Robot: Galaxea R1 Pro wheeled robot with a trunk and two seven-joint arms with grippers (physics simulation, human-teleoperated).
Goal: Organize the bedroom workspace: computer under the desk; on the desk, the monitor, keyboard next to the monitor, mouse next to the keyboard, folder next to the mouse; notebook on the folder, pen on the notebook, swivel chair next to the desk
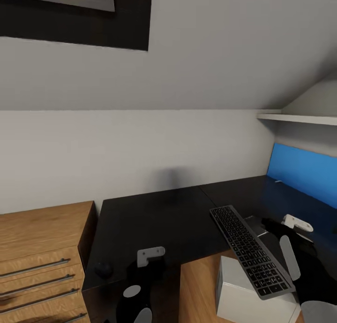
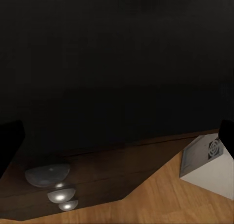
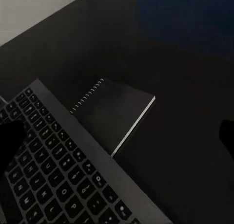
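**Head view: keyboard only half on the table, most of the tidying yet to do**

Right wrist view: the right fingers (image 3: 9, 146) stand spread wide and grip nothing. One dark tip hangs over the keys of the keyboard (image 1: 248, 248) and the other sits well off to the side above bare black table (image 1: 154, 220). Whether the nearer tip touches the keys cannot be told. The keyboard lies slantwise between the tips. Its far end is on the table and its near end juts past the table's edge, above the pale computer (image 1: 243, 299) on the floor. Just beside the keyboard, and partly under its long edge, lies what looks like the notebook (image 3: 114, 109), dark here, with a spiral spine and a pale rim.

The left fingers (image 2: 9, 141) are likewise parted and empty, low by the table's near-left corner, where a small dark rounded object (image 1: 103, 269) sits. It may be the mouse.

By these pictures the keyboard still needs seating squarely. Monitor, pen and chair await, and a blue panel (image 1: 304, 173) at far right may or may not be the folder. A wood cabinet (image 1: 42, 248) stands left.
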